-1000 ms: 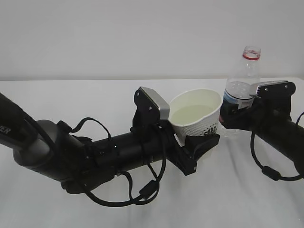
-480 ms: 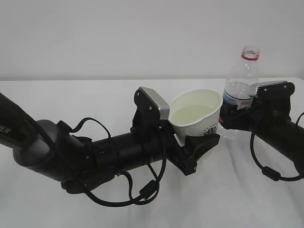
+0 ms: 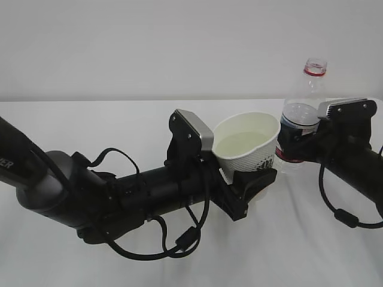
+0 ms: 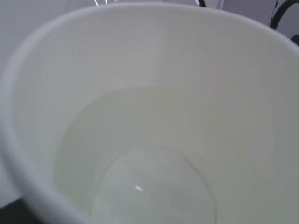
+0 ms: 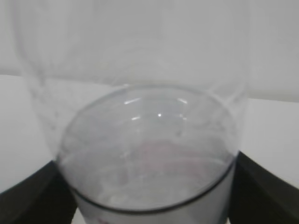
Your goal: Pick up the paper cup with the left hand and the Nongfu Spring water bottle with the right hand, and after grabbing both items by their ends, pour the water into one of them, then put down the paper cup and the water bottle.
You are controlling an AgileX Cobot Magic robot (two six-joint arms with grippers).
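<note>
Rising a little beside the paper cup (image 3: 246, 148), the right gripper (image 3: 294, 145) is open around the Nongfu Spring water bottle (image 3: 301, 113); the left gripper (image 3: 248, 177) holds the cup with water (image 4: 154, 182) inside, so setting down probably remains.

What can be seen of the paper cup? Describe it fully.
The paper cup is small, white and tapered, its outer wall ribbed, with dark print low on its side. Its inside is cream and holds clear water. It tilts slightly toward the camera, above the white table, clamped low on its body by the left gripper. The bottle stands just to its right; contact cannot be told.
</note>
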